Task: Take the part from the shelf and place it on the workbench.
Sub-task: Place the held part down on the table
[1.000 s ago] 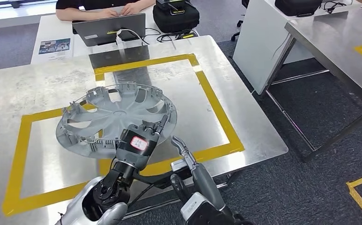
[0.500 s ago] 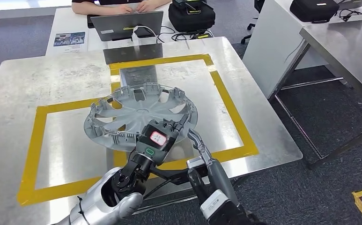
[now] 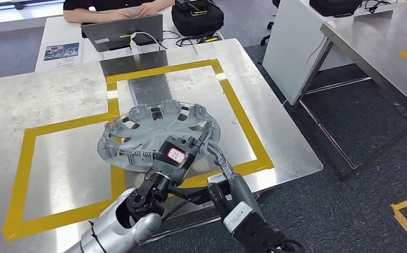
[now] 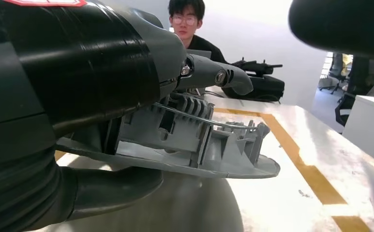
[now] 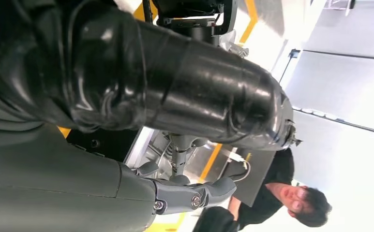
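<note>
The part is a grey plastic wheel cover (image 3: 154,129), inner side up, hanging tilted just above the steel workbench (image 3: 59,100) inside its yellow tape frame (image 3: 30,174). My left hand (image 3: 177,155) grips the cover's near rim; up close the rim (image 4: 199,140) sits pinched between that hand's thumb and fingers (image 4: 102,63). My right hand (image 3: 217,163) hovers beside the left, one finger stretched toward the rim's near right edge. Nothing lies between its dark fingers (image 5: 175,96) and grey thumb.
A person works at a laptop (image 3: 122,29) on the white desk behind the workbench, beside a black bag (image 3: 197,17). A white cabinet (image 3: 296,37) and a second steel table (image 3: 380,47) stand to the right across a strip of dark floor.
The view swung aside and came back. The wheel cover has moved right and further over the bench and lies flatter, with the left hand still on its rim. The right hand has followed alongside.
</note>
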